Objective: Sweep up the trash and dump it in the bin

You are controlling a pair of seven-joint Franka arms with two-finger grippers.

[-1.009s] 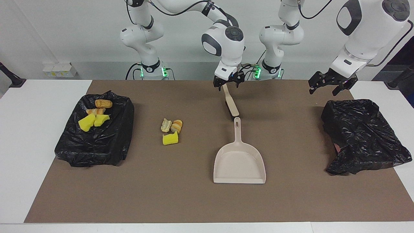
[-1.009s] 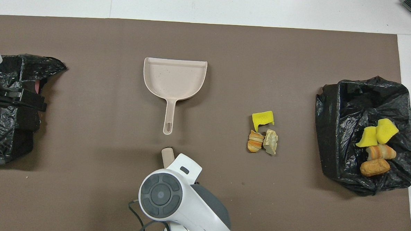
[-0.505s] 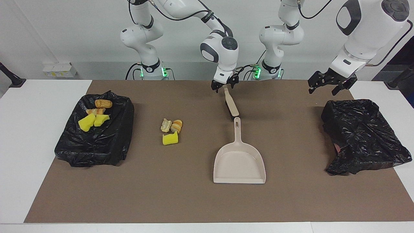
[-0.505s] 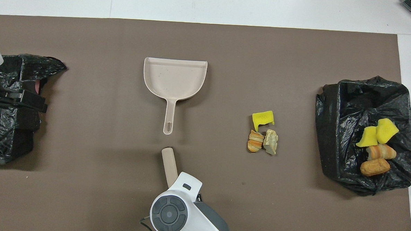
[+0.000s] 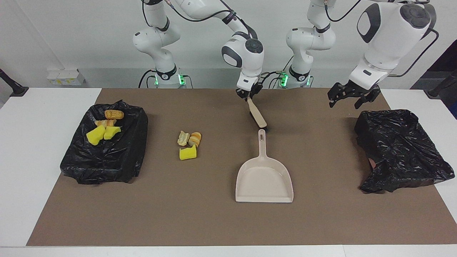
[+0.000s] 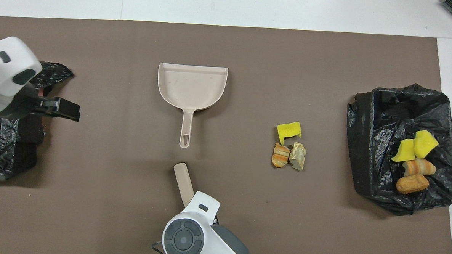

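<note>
The trash (image 5: 189, 142), a yellow sponge chunk and two tan-orange bread pieces, lies in a small pile on the brown mat, also in the overhead view (image 6: 289, 147). The beige dustpan (image 5: 264, 178) lies flat, its handle pointing at the robots. A beige brush (image 5: 257, 117) lies just nearer to the robots than that handle. My right gripper (image 5: 249, 95) is shut on the brush's handle end. My left gripper (image 5: 345, 101) is open and empty, in the air over the mat beside the black bag at the left arm's end.
A black-bagged bin (image 5: 107, 153) at the right arm's end holds yellow sponge and bread pieces (image 5: 105, 125). A second crumpled black bag (image 5: 400, 150) lies at the left arm's end. The brown mat (image 5: 200, 214) covers most of the white table.
My right gripper came down onto the brush handle and shut on it; the brush shifted slightly. My left gripper moved from over the black bag toward the table's middle.
</note>
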